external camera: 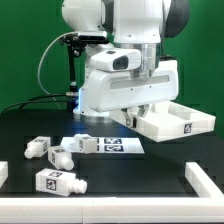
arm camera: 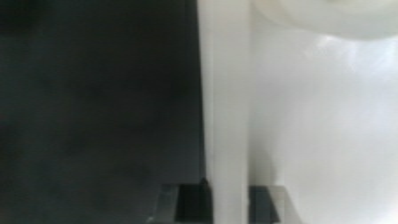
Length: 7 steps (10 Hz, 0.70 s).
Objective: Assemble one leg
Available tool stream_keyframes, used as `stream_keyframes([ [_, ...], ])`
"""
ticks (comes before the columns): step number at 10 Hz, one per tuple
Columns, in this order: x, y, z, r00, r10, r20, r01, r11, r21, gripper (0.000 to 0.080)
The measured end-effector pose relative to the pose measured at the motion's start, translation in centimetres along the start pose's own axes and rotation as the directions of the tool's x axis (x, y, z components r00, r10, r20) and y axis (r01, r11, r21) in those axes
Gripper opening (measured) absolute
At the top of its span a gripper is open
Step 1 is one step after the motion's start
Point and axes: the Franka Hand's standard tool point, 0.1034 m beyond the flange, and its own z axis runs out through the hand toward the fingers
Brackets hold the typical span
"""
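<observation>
Leg well apart frm fingers — those pinch panel rim

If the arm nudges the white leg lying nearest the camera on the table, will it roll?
That leg looks like stiff moulded plastic, so it likely won't flex. Lying on a flat side, it should probably slide or spin, not roll. It is small, so it is likely light.

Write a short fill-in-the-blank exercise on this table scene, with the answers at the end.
1. The table is ___ in colour.
2. The white panel lies toward the exterior view's ___ of the marker board.
3. The leg nearest the camera bears a square black-and-white ___.

Missing words: black; right; tag.
</observation>
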Motion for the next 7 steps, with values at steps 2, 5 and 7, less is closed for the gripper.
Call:
stream_keyframes([
  [2, 0.0, -0.1, 0.1, 0.995, 0.099, 0.002, -0.099, 0.995, 0.008, 0.0051],
  [5, -0.6, 3.6, 0.6, 0.912, 0.409, 0.03, -0.41, 0.912, 0.031, 0.0051],
  [7, -1.8, 7.3, 1.2, 0.832, 0.554, 0.024, -0.554, 0.831, 0.049, 0.0051],
])
